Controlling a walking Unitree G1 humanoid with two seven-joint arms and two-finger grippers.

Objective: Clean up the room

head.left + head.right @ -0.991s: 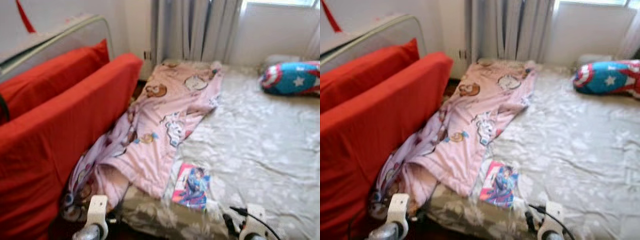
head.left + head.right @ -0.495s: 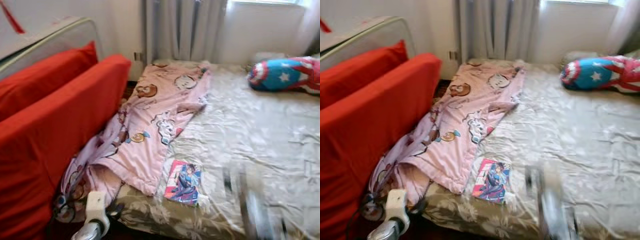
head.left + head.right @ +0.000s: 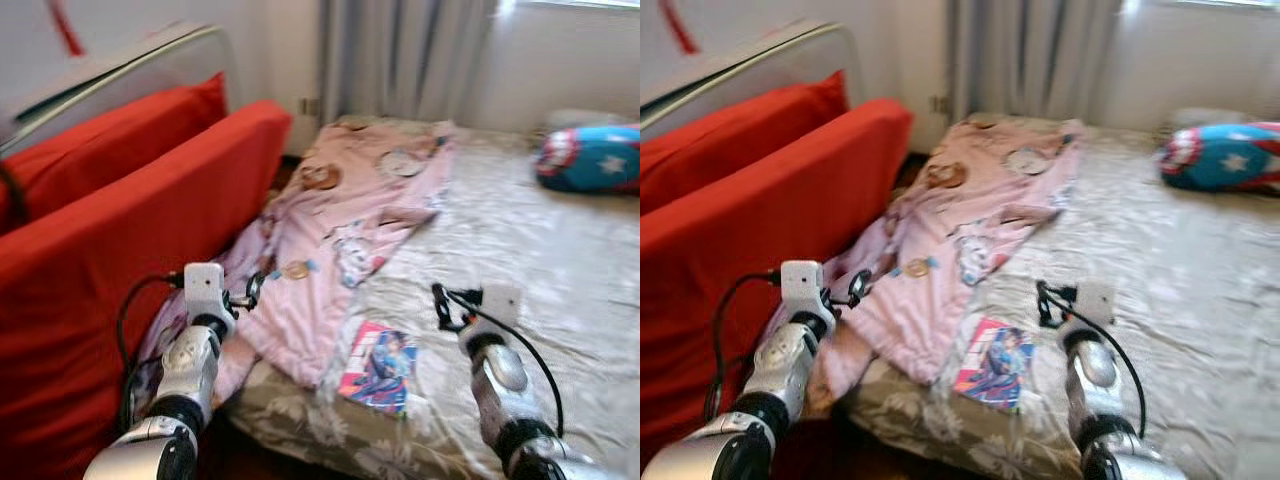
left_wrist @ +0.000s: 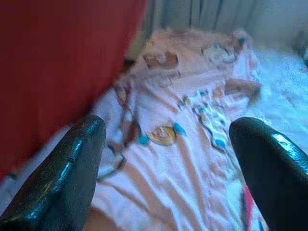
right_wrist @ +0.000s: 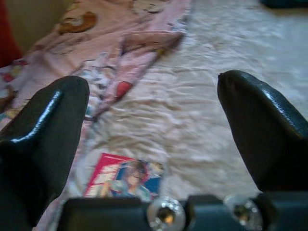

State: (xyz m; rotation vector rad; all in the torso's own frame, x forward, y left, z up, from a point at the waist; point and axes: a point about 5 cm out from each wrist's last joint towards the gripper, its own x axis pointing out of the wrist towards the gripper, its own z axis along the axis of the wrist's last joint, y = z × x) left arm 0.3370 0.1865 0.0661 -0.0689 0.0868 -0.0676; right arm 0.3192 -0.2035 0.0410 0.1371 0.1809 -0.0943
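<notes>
Left eye view: pink cartoon-print blanket draped down the bed with pale floral sheet, lower end bunched against the red upholstered cushions. Colourful comic book flat near the bed's front edge, just right of the blanket's hem. Blue star-patterned pillow far back by grey curtains. Left gripper over the blanket, fingers released; right gripper over the sheet right of the book, fingers spread apart.
</notes>
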